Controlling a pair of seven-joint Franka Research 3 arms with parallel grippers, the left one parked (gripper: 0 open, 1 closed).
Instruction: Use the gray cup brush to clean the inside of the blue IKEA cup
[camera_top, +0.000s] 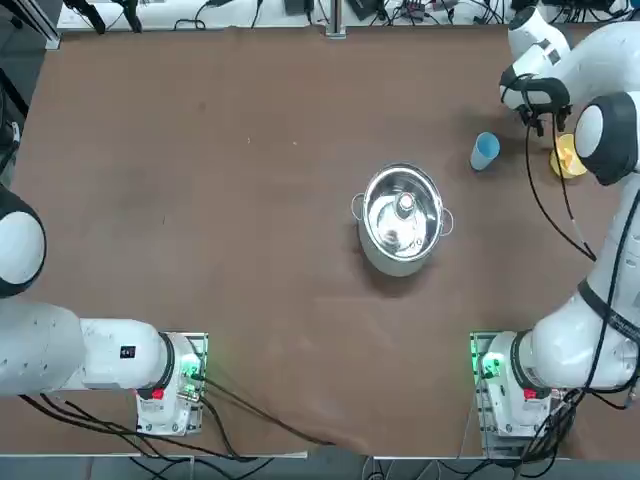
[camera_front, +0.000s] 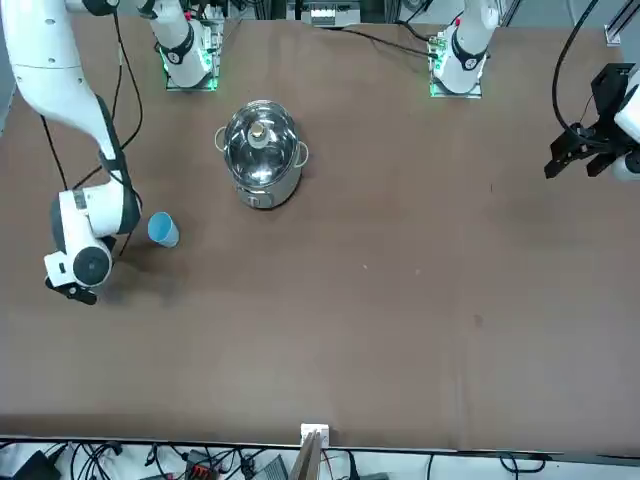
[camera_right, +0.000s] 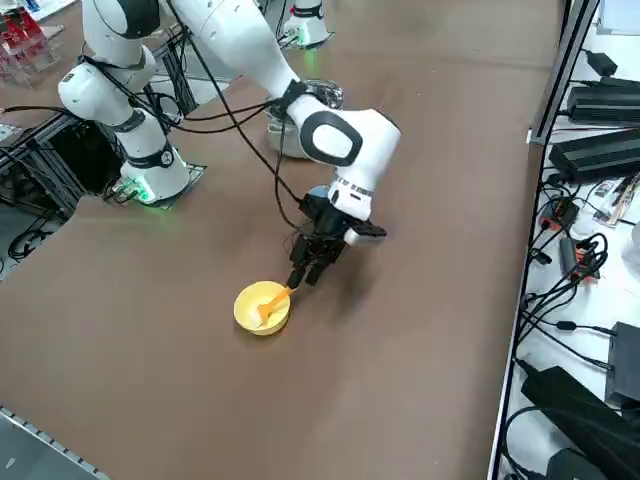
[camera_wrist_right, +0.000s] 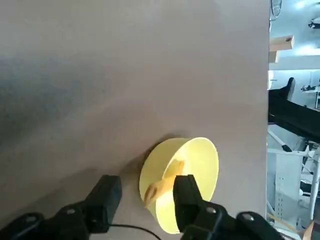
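The right gripper (camera_wrist_right: 142, 197) hangs released over the bowl's (camera_wrist_right: 200, 165) rim, fingers apart either side of the brush's (camera_wrist_right: 162, 182) near end. The brush lies in the bowl; the cup (camera_top: 485, 151) stands near, on the desk (camera_top: 250, 200).

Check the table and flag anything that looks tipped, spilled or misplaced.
Nothing is spilled or damaged. One oddity: the small orange-tan brush sits inside the small yellow bowl, leaning over its rim, apart from the light-blue plastic cup. The right gripper hovers at the bowl's edge, fingers open around the brush's end. The steel pot stands upright.
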